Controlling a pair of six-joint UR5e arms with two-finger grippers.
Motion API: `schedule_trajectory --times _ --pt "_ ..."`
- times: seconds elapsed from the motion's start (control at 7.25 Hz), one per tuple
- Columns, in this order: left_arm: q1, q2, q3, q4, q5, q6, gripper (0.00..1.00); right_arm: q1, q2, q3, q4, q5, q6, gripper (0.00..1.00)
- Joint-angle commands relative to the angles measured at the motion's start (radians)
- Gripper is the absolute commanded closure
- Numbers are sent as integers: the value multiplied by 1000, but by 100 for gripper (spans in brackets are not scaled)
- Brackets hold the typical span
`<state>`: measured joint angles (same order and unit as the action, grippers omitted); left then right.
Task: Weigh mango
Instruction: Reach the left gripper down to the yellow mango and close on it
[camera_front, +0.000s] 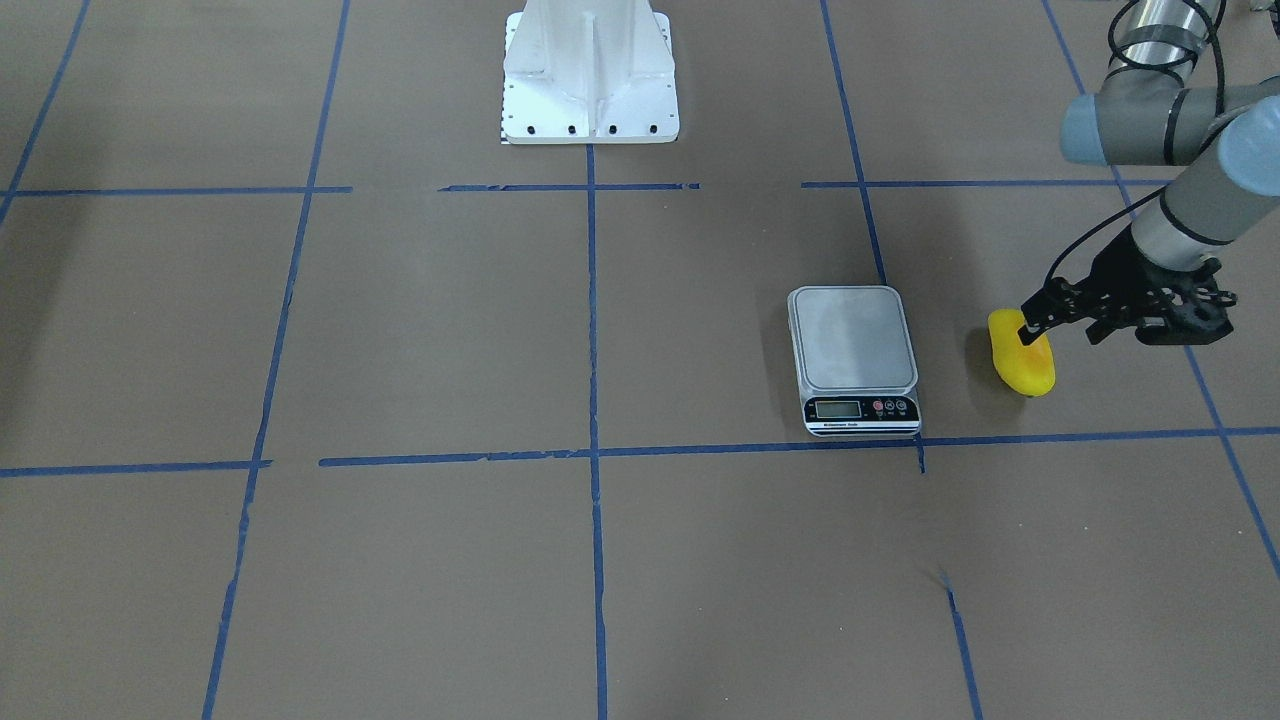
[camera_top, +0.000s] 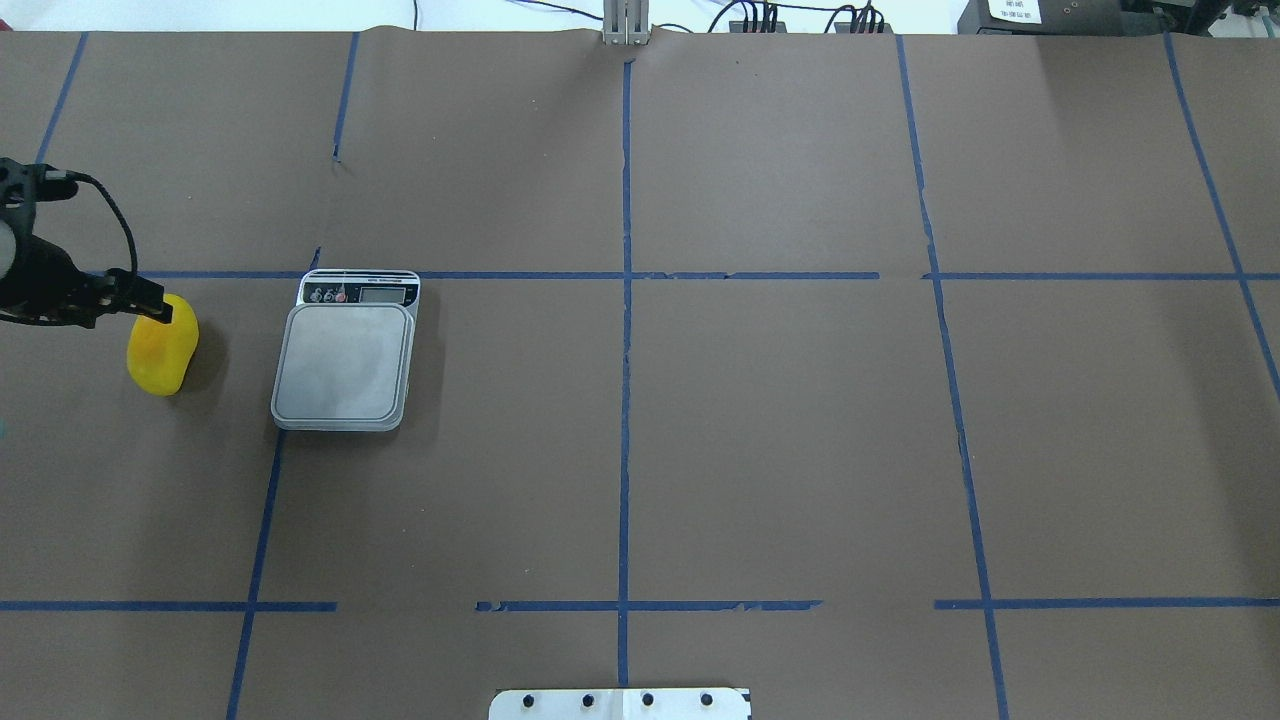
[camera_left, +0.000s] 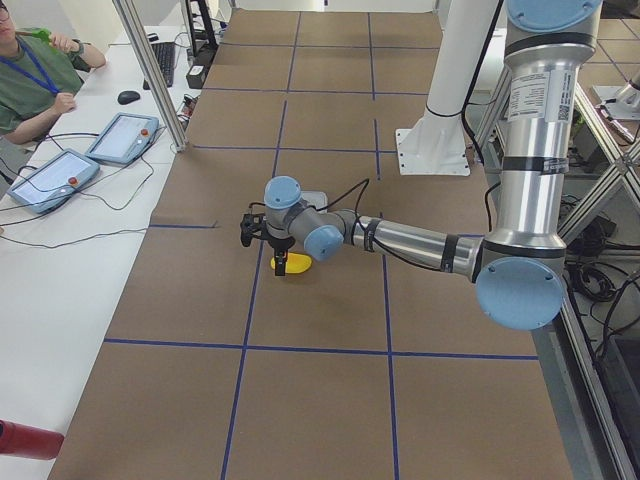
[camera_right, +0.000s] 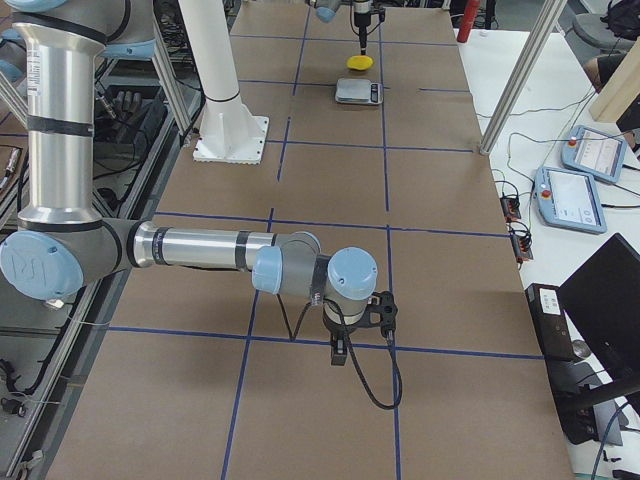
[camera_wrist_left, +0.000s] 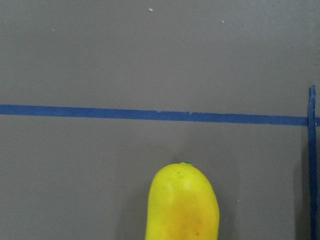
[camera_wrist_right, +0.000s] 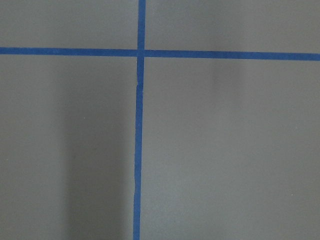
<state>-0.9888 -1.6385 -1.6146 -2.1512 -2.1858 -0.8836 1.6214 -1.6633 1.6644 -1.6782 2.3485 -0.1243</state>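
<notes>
Mango (camera_wrist_left: 182, 202) is cropped below; in the front view, left claw (camera_front: 1030, 328) overlaps its end.

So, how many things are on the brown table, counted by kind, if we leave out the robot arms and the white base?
Mango: 1
Scale: 1
Total: 2

We see a yellow mango (camera_front: 1025, 370) with a bit of orange. Our left pincer (camera_front: 1032, 325) is black. The scale (camera_front: 855, 340) is silver with a black front and red buttons. The brown surface (camera_front: 430, 330) has blue lines (camera_front: 592, 300) in squares.
</notes>
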Motion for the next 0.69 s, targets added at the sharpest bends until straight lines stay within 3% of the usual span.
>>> schedule_trajectory --times 0.0,0.55 --pt "67 -58 68 -18 49 -25 0 0 0 0 2 0 0 0" --pt "68 -50 73 -19 58 -11 0 0 0 0 2 0 0 0"
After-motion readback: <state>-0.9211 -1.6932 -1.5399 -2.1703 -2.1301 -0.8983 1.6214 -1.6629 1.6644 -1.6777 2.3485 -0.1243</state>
